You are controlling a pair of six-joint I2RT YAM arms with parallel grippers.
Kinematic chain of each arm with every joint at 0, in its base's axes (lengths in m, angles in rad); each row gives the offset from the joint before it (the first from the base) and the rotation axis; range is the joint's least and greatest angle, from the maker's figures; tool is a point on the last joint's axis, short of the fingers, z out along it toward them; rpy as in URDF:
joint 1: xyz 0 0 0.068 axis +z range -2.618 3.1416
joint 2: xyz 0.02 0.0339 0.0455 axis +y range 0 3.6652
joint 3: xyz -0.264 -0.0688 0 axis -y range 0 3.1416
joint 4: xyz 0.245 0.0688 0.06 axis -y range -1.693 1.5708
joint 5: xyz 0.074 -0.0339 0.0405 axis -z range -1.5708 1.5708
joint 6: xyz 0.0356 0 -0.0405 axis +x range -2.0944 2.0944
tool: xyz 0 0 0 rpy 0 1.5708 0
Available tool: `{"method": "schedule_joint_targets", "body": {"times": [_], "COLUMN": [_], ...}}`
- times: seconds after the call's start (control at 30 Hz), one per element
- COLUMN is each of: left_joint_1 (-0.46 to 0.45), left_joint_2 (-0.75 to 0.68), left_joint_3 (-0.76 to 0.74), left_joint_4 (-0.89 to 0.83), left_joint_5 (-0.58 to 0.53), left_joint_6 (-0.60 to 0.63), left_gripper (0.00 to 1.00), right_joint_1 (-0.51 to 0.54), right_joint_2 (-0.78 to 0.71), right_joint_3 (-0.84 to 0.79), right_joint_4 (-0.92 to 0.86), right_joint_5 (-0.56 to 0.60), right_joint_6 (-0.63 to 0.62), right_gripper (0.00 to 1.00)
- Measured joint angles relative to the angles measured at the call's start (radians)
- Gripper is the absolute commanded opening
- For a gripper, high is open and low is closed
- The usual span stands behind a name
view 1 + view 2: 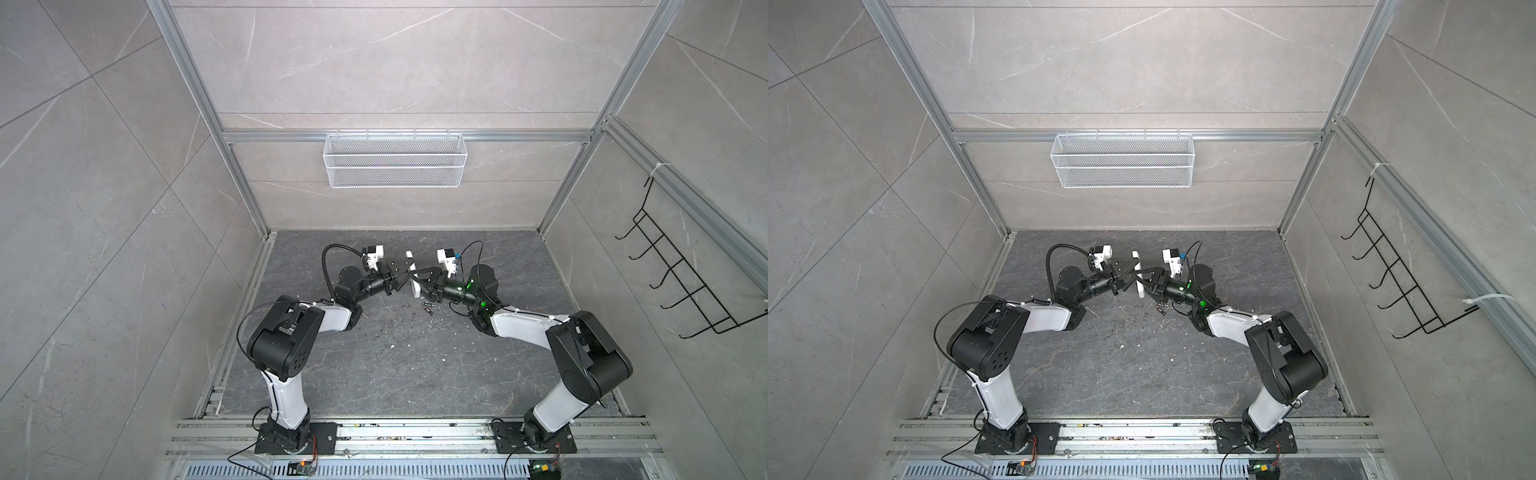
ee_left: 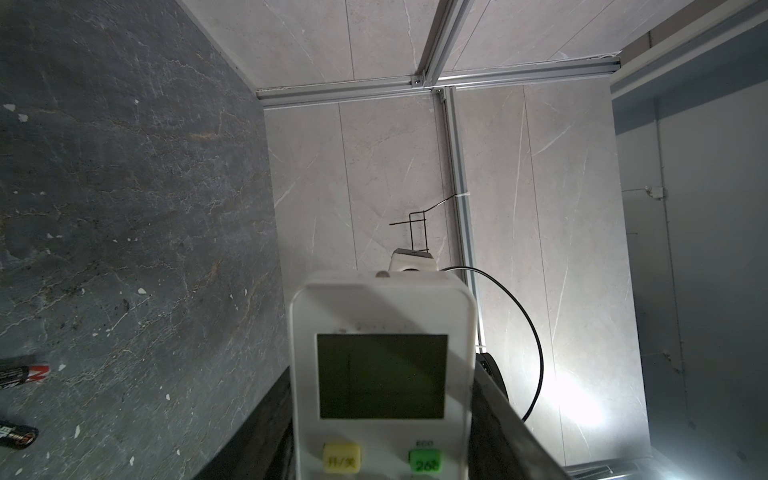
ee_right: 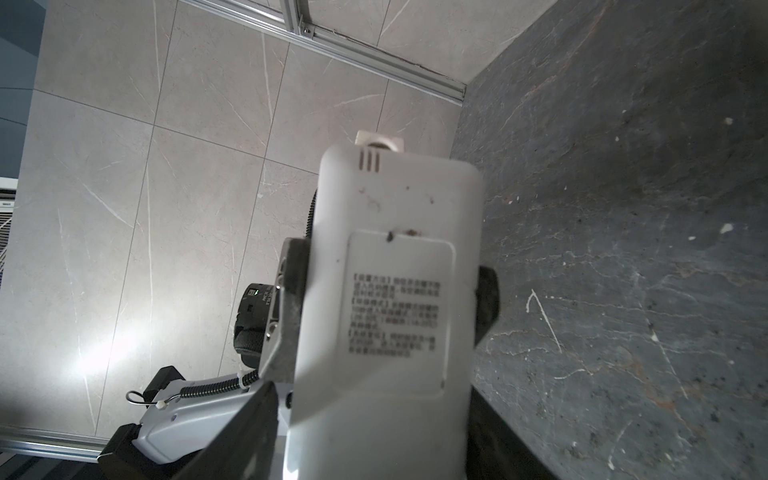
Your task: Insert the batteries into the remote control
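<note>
- Since the remote control is a flat shell of smooth hard plastic, I judge it light and stiff but slippery. The two long side edges are the place to pinch it, clear of the display, the buttons and the back.
- It is held off the table on its long edge, over the middle. The display end points toward the back wall, the face is toward the left arm, and the labelled back is toward the right arm.
- The left gripper is clamped on it: the right wrist view shows its pads pressed against both side edges.
- The right gripper straddles it from the opposite side, jaws partly apart. Whether they touch the plastic I cannot tell (its own fingers sit blurred at the frame's edge).
- The batteries lie side by side on the table, just beside the right gripper on the robot's near side, touched by nothing.
- Those I judge small, hard and ready to roll, so a grip across the barrel's middle should serve better than the ends.
- No open battery bay shows on the part of the back in view.
</note>
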Motion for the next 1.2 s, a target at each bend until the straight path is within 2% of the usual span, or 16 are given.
{"method": "schedule_joint_targets", "body": {"times": [0.13, 0.33, 0.5, 0.63, 0.73, 0.83, 0.97, 1.2], "left_joint_1": [-0.004, -0.004, -0.002, 0.013, 0.014, -0.009, -0.039, -0.076], "left_joint_2": [-0.001, -0.002, -0.012, -0.1, -0.224, -0.315, -0.337, -0.254], "left_joint_3": [0.0, -0.005, -0.033, -0.05, -0.024, 0.047, 0.091, 0.095], "left_joint_4": [0.013, 0.017, -0.058, -0.281, -0.595, -0.818, -0.893, -0.94], "left_joint_5": [-0.001, -0.002, 0.0, -0.016, -0.102, -0.182, -0.199, -0.211], "left_joint_6": [-0.002, 0.014, 0.049, 0.163, 0.323, 0.453, 0.518, 0.531], "left_gripper": [0.39, 0.7, 0.83, 0.84, 0.82, 0.8, 0.75, 0.66], "right_joint_1": [0.0, 0.0, 0.004, 0.026, 0.072, 0.115, 0.142, 0.198], "right_joint_2": [0.004, 0.002, -0.067, -0.16, -0.197, -0.21, -0.21, -0.205], "right_joint_3": [0.013, 0.026, 0.028, 0.068, 0.129, 0.158, 0.161, 0.203], "right_joint_4": [-0.018, -0.068, -0.281, -0.598, -0.806, -0.938, -1.044, -1.119], "right_joint_5": [-0.003, -0.01, 0.036, 0.182, 0.337, 0.459, 0.551, 0.623], "right_joint_6": [0.0, -0.028, -0.201, -0.425, -0.582, -0.69, -0.764, -0.822], "right_gripper": [0.58, 0.52, 0.51, 0.51, 0.51, 0.52, 0.52, 0.53]}}
